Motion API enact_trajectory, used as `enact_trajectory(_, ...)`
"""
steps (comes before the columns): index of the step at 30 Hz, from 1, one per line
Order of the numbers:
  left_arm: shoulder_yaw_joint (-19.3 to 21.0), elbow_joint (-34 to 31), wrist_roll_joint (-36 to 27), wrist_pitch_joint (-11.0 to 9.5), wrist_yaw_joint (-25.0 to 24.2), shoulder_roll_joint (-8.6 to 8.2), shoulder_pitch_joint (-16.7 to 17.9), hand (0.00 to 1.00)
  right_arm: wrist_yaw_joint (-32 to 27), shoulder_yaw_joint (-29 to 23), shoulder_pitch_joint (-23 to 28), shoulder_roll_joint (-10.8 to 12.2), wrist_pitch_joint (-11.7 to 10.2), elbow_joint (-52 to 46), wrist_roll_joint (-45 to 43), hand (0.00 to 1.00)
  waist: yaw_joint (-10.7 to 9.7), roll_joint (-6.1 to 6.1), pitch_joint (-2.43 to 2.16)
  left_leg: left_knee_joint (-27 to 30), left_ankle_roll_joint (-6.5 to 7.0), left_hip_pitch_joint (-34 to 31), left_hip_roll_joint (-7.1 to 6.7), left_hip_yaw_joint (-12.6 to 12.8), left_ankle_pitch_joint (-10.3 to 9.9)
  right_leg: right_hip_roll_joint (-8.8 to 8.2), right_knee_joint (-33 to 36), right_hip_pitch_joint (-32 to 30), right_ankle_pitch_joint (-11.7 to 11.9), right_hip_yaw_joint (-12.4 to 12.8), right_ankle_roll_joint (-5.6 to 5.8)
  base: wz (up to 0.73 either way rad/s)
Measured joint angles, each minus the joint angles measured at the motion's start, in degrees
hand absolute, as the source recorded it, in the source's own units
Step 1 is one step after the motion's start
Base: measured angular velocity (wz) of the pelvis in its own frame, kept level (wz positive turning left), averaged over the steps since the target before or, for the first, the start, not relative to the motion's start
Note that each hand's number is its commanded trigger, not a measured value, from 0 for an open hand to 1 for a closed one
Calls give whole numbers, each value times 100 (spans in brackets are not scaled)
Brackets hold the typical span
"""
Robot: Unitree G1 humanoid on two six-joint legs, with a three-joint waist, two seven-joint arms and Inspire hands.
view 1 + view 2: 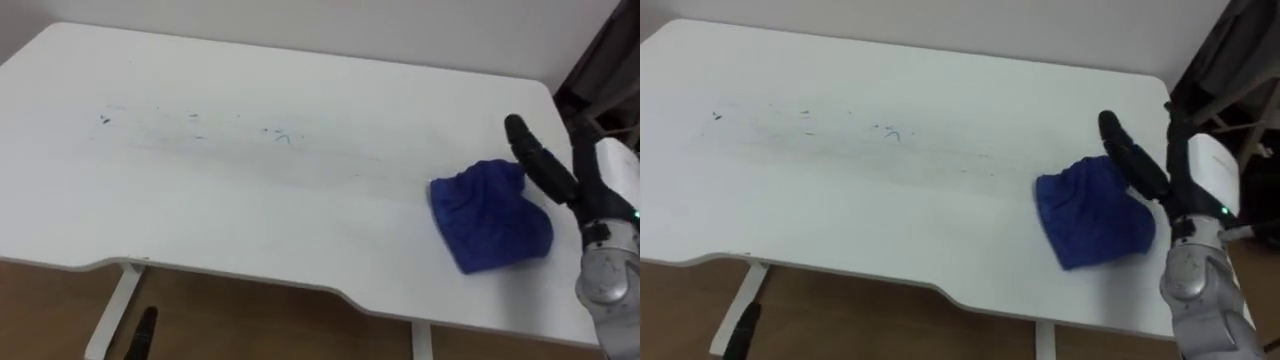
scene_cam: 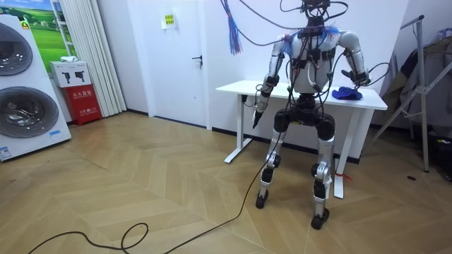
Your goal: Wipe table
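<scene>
Left eye view: blue cloth lies just left of right hand.

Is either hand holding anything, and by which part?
Nothing is held. The right hand is in the air with straight fingers at the right edge of the crumpled blue cloth; the left hand hangs below the white table.

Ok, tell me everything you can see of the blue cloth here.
The blue cloth is a soft, towel-like rag, crumpled into a loose heap, not spread flat. It lies on the white table near its right front edge, apart from the faint marks farther left. The right hand holds straight dark fingers in the air above its far right side.
</scene>
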Motion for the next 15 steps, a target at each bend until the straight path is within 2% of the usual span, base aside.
enact_trajectory(6, 243, 67, -2, 10, 0, 3, 236, 0, -470, -924, 49, -32, -38, -134, 282, 0, -288, -123, -7, -7, 5, -14, 8, 63, -3, 0, 3, -85, -1, 11, 2, -3)
enact_trajectory(10, 471, 67, 3, 8, 15, -8, 376, 0, -775, -1548, 190, -217, -42, -133, 777, 0, -443, -162, -23, -10, 5, 5, 24, 353, -3, 3, 29, -127, 1, 152, 0, -16)
enact_trajectory(15, 746, 71, 4, 25, 8, 6, 454, 0, -1046, -2257, 467, -309, -18, 442, 1432, 0, -756, -268, -38, -11, 12, 1, 36, 372, -9, 4, 30, -131, 0, 149, 0, -1)
